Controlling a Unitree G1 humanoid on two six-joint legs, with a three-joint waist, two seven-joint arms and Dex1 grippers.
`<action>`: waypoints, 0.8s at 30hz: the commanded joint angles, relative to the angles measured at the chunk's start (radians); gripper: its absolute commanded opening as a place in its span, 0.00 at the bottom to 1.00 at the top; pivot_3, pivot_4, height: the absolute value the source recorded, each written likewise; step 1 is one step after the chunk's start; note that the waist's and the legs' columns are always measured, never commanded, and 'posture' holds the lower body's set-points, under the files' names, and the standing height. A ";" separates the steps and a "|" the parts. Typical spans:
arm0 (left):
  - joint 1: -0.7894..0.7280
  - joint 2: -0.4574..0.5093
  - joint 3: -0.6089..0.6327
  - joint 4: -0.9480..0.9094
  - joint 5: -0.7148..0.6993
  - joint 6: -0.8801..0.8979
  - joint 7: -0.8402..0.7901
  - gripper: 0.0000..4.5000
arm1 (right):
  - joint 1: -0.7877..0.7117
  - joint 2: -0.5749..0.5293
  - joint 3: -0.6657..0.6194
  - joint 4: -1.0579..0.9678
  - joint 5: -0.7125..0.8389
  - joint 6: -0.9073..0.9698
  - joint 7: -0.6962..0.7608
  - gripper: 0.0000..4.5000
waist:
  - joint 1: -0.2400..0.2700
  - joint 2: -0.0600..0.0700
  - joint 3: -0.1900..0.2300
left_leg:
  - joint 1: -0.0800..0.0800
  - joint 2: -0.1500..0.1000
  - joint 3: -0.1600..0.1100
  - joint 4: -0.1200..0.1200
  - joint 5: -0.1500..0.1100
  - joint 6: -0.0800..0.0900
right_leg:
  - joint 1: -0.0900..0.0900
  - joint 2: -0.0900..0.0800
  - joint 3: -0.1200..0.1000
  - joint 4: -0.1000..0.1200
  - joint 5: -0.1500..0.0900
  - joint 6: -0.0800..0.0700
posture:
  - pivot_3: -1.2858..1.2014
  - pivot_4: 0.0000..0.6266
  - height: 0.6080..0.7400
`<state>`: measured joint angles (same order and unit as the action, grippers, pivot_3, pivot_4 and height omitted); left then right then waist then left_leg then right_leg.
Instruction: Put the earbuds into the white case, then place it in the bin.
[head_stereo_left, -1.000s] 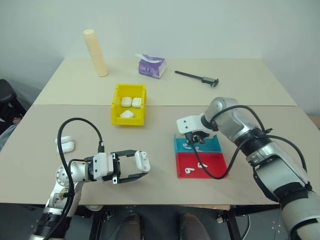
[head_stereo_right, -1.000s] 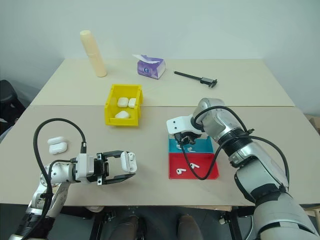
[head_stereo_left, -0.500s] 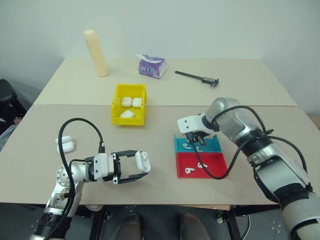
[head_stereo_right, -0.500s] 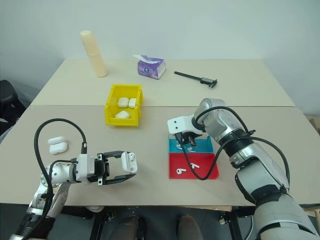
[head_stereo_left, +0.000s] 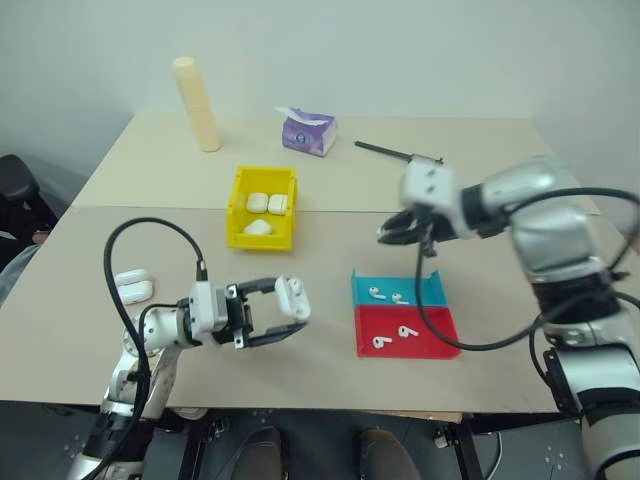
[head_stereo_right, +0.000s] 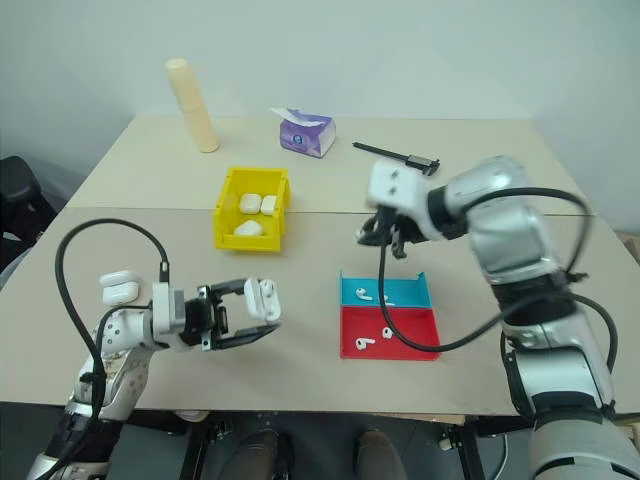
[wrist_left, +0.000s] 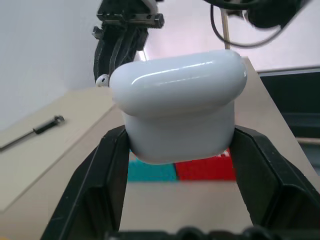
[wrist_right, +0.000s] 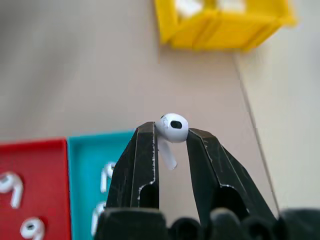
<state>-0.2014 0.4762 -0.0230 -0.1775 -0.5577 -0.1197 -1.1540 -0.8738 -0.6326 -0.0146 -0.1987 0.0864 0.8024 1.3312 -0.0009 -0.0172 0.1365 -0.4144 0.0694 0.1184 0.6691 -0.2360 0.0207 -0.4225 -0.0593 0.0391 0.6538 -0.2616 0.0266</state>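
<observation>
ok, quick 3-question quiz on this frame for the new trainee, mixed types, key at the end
1. True or false: the right gripper is pinching an earbud between its fingertips.
2. What is the left gripper holding?
A. a tissue pack
B. a white case
C. a caliper
3. How many white cases lie inside the yellow bin?

Key:
1. True. The earbud sits between the two black fingers, lifted above the teal tray.
2. B. The case is clamped between the fingers, lid open.
3. Three.
</observation>
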 joint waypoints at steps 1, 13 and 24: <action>-0.046 -0.022 -0.008 -0.071 -0.079 0.078 0.022 0.61 | 0.055 0.056 -0.265 -0.211 0.274 0.196 -0.064 0.17 | 0.000 0.000 0.000 | 0.000 0.000 -0.002 0.000 0.000 0.000 | 0.000 0.000 0.000 0.000 0.000 0.000 | 0.52 0.24 1.00; -0.184 -0.125 -0.085 -0.005 -0.030 0.100 -0.003 0.61 | 0.291 0.243 -0.481 -0.450 0.874 0.325 -0.403 0.17 | -0.014 0.000 0.000 | 0.003 -0.001 -0.004 -0.001 0.000 0.000 | 0.003 0.001 0.001 -0.001 0.000 0.000 | 0.52 0.24 1.00; -0.190 -0.139 -0.084 -0.002 -0.018 0.088 -0.015 0.61 | 0.430 0.151 -0.269 -0.483 0.845 0.132 -0.447 0.17 | -0.014 0.000 0.000 | 0.002 -0.001 -0.005 -0.001 0.000 0.000 | 0.003 0.001 0.001 -0.003 0.000 0.001 | 0.52 0.24 1.00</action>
<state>-0.3805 0.3427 -0.1176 -0.1650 -0.5743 -0.0124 -1.1680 -0.4464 -0.4685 -0.2977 -0.6578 0.9406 0.9810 0.8850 -0.0145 -0.0177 0.1363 -0.4122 0.0682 0.1135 0.6680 -0.2360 0.0209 -0.4191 -0.0581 0.0402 0.6505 -0.2615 0.0276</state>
